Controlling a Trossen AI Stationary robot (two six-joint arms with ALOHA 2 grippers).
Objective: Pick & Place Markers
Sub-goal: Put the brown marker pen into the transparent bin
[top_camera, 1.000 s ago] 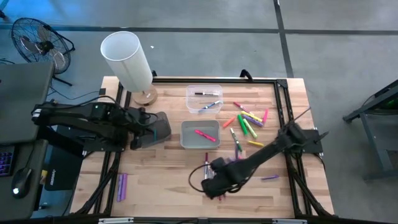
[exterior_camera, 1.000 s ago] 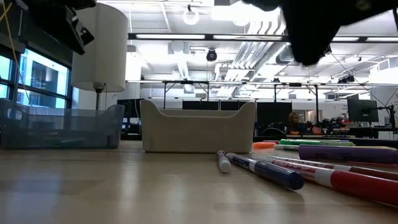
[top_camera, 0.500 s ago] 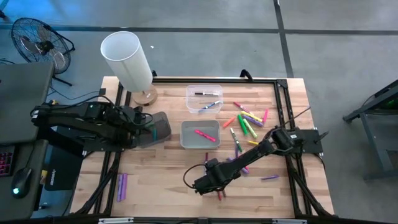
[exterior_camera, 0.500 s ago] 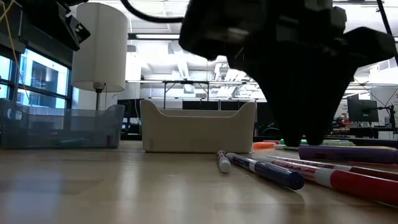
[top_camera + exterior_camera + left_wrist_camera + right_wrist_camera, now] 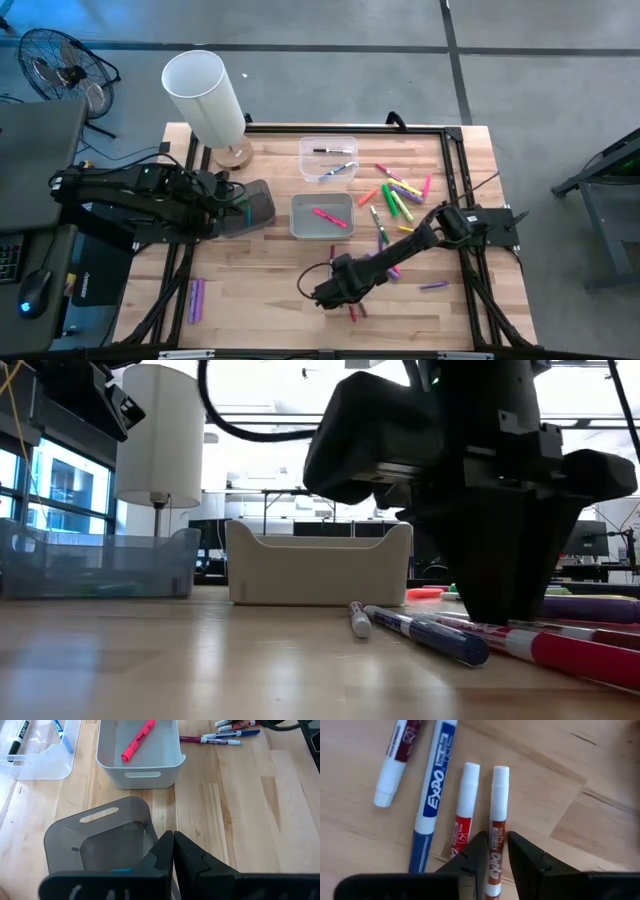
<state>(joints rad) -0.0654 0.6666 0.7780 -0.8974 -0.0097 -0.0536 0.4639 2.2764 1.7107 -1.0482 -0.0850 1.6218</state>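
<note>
Far left of the bench [image 5: 260, 290], around 9 o'clock, the left gripper [image 5: 173, 851] hovers over a smoky translucent bin [image 5: 100, 840] with its fingers pressed together, nothing in them. Two purple markers lie side by side down at 7 o'clock. Moving right, a round white lamp [image 5: 205, 95] stands at 11 o'clock, then a clear plastic tray [image 5: 327, 158] with a couple of pens, and a smooth grey tub [image 5: 322, 216] with a pink marker [image 5: 329, 217] inside. Near 6 o'clock the right gripper [image 5: 493, 851] is down on a row of white-bodied markers [image 5: 432, 785], fingers partly open and straddling the brown-labelled marker [image 5: 497, 815]; I can't say it's actually clamped. A red-labelled one [image 5: 464, 805] lies right beside it. At 2 o'clock there's the loose pile of coloured markers [image 5: 400, 195] on light wood grain.
</note>
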